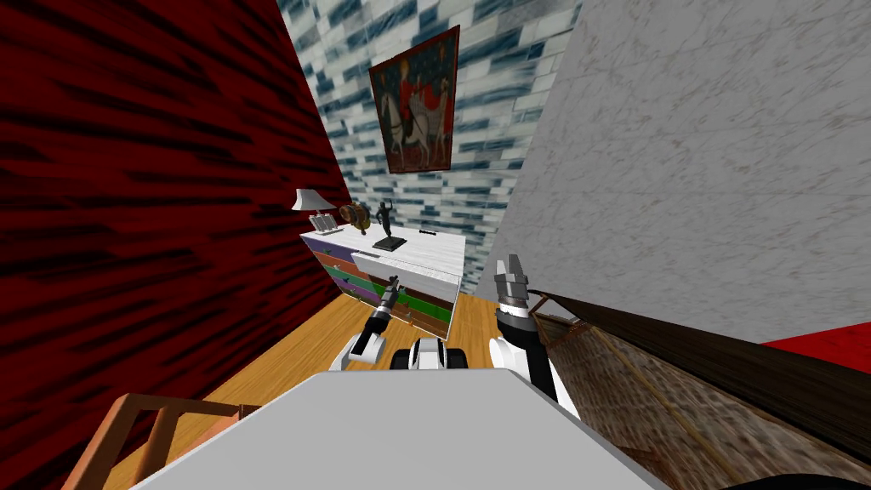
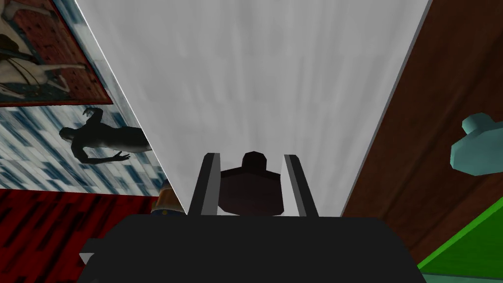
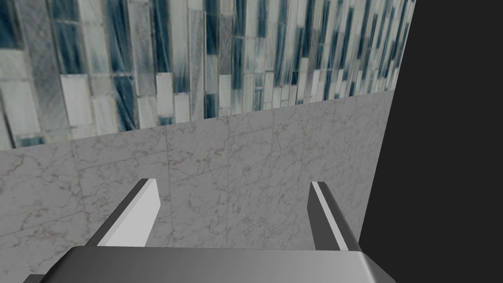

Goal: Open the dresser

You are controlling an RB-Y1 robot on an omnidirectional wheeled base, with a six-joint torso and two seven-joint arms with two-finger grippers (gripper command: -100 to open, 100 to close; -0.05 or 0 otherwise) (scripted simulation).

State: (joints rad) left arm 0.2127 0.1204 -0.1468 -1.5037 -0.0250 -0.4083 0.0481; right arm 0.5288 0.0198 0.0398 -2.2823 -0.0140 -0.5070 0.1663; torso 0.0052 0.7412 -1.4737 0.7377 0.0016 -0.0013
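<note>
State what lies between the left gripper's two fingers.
A dark knob on the white drawer front; the left wrist view shows it.

The dark knob [image 2: 252, 186] is hidden at its base by the body of the left gripper [image 2: 251, 157]; the teal knob [image 2: 479, 145] is cut by the picture's edge; the white drawer front [image 2: 255, 88] hides the legs of the figurine [image 2: 100, 137]; the brownish thing [image 1: 354, 216] beside the lamp [image 1: 311, 201] is too small to name.
</note>
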